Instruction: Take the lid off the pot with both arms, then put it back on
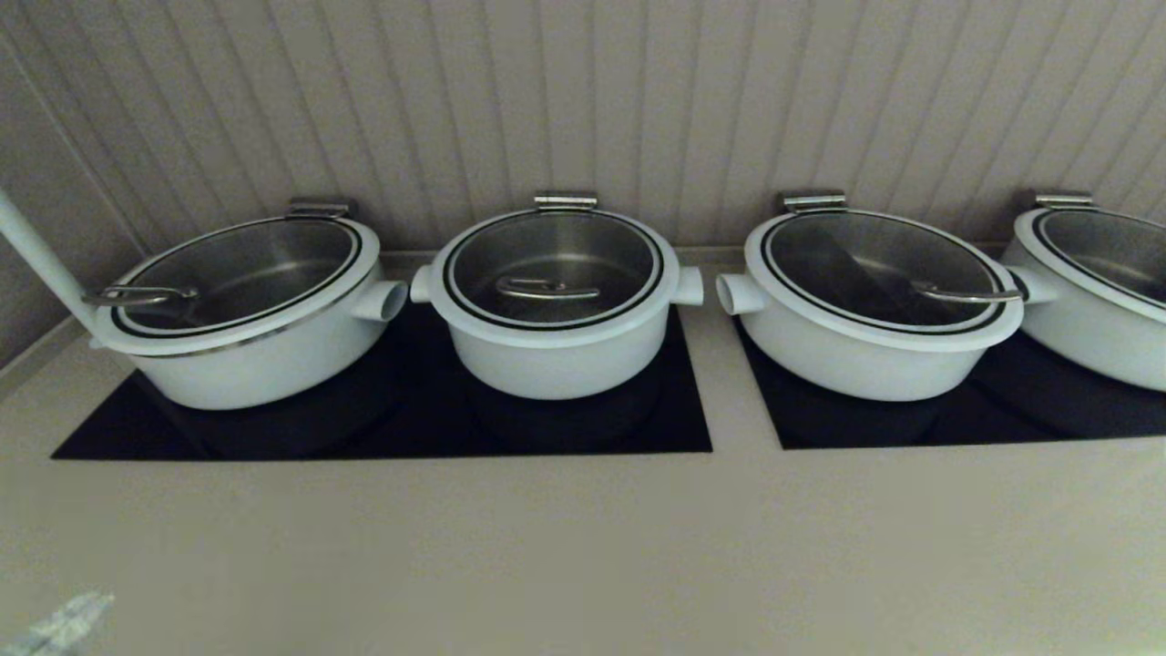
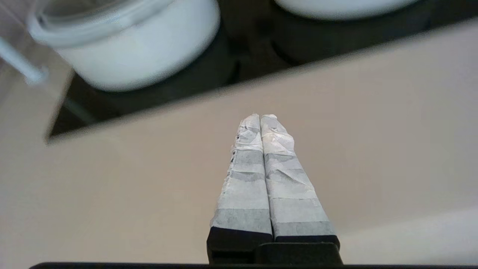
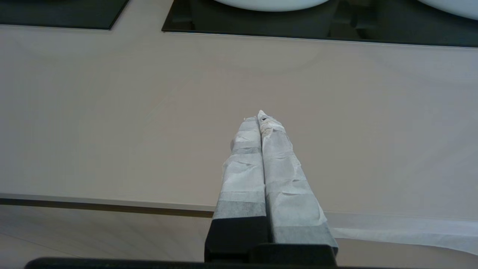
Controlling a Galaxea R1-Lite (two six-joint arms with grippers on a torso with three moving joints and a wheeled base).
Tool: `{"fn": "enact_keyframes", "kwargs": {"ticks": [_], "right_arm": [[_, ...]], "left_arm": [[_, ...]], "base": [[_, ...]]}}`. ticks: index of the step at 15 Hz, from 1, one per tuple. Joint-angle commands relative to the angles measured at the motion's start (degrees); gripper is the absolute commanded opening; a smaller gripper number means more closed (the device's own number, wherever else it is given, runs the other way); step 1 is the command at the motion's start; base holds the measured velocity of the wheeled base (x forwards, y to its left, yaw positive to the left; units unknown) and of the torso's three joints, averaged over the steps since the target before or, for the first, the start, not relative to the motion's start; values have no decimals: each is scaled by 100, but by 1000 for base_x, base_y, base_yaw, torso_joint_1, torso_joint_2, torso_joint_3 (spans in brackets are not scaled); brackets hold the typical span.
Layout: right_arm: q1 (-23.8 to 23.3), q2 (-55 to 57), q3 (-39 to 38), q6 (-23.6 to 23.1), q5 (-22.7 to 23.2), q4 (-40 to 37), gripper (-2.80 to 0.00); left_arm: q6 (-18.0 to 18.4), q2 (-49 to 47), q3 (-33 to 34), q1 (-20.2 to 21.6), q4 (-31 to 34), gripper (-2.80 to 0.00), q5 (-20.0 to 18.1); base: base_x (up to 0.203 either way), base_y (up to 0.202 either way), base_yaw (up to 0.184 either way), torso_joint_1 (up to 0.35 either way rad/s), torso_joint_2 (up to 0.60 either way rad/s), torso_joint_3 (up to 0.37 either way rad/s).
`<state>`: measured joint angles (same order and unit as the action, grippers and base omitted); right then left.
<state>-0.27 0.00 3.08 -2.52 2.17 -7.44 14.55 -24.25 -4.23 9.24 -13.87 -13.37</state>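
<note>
The pot (image 1: 556, 351) is the wide, shallow white one, second from the left, standing on a black cooktop (image 1: 679, 419). Its glass lid (image 1: 556, 251) sits closed on it, with the curved steel handle (image 1: 547, 292) on top. My left gripper (image 2: 260, 117) is shut and empty, low over the beige counter in front of the left cooktop; its taped tip shows at the head view's bottom left corner (image 1: 64, 624). The pot's lower wall shows in the left wrist view (image 2: 336, 5). My right gripper (image 3: 260, 118) is shut and empty over the counter near its front edge, out of the head view.
A wide white pot (image 1: 246, 346) stands left of the task pot, with a white pole (image 1: 36, 255) beside it. Two more wide pots (image 1: 874, 337) (image 1: 1093, 310) stand on the right cooktop (image 1: 1002, 419). The beige counter (image 1: 583, 547) lies in front. A ribbed wall is behind.
</note>
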Motion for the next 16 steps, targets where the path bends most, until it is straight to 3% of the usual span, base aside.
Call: {"fn": "enact_keyframes", "kwargs": {"ticks": [1,2,6,9,12,16], "right_arm": [[0,7,-1,-3,3,-10,-280],[0,2,-1,-3,3,-12,-280],[0,1,-1,-3,3,-12,-280],[0,0,-1,-3,3,-4,-280],[0,9,-1,-3,3,-12,-280],[0,1,-1,-3,3,-12,-280]], "left_arm": [[-25,900,359,-64,302,-280,327],[-94,884,418,-98,396,-280,568],[-376,913,423,-510,700,-280,699],[-371,1685,421,-771,1166,-280,934],[-468,2376,386,-878,1525,-280,1018],[-585,2416,388,-889,1536,-280,1056]], "base": [[0,0,0,0,0,0],[0,0,0,0,0,0],[0,0,0,0,0,0],[0,0,0,0,0,0],[0,0,0,0,0,0],[0,0,0,0,0,0]]}}
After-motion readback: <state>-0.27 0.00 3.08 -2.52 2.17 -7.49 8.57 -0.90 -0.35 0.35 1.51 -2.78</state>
